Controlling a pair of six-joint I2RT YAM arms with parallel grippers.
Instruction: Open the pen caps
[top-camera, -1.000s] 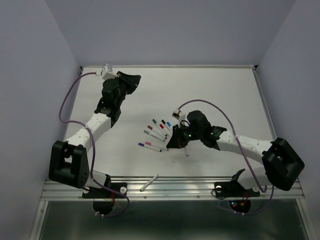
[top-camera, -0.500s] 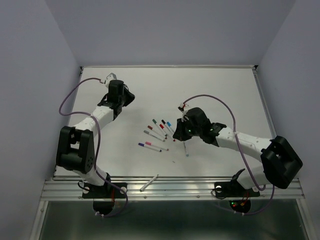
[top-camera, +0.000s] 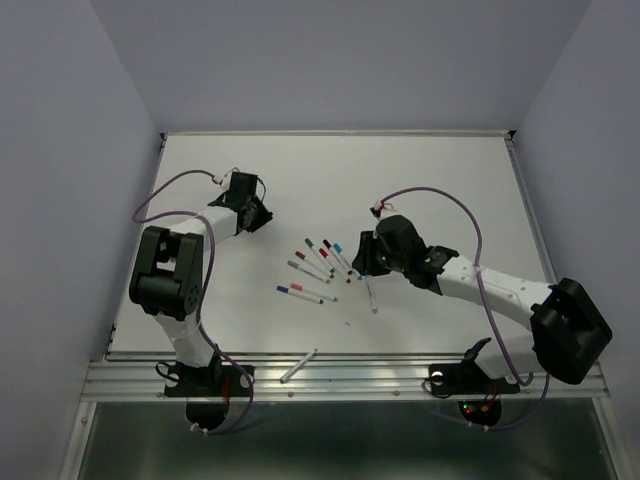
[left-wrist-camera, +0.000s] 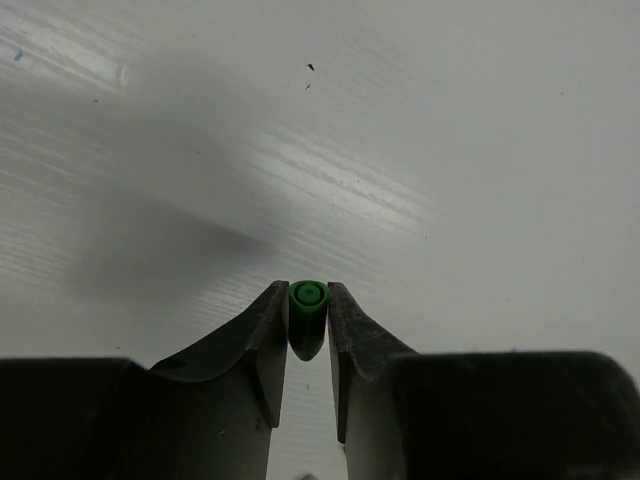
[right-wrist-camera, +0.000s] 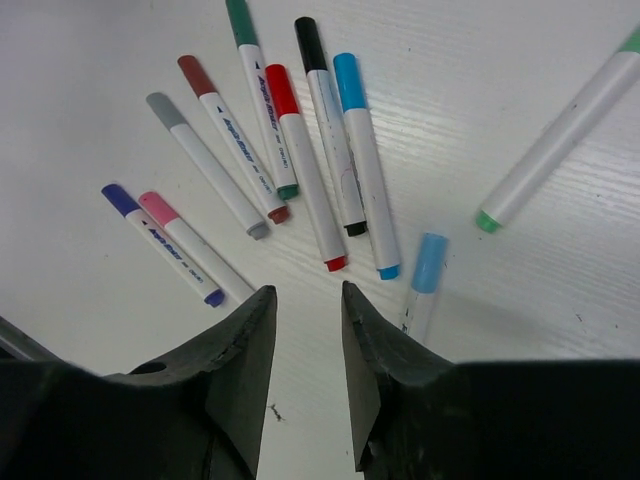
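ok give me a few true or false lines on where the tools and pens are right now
1. The left tool is shut on a green cap. True.
2. The right tool is clamped on the pink-capped pen. False: its jaws stand open with nothing between them, just short of the pens.
3. In the right wrist view, the black-capped pen lies between the red-capped pen and the light-blue-capped pen. True.
4. No pen lies on the metal rail at the near edge. False: one white pen lies there, apart from the rest.
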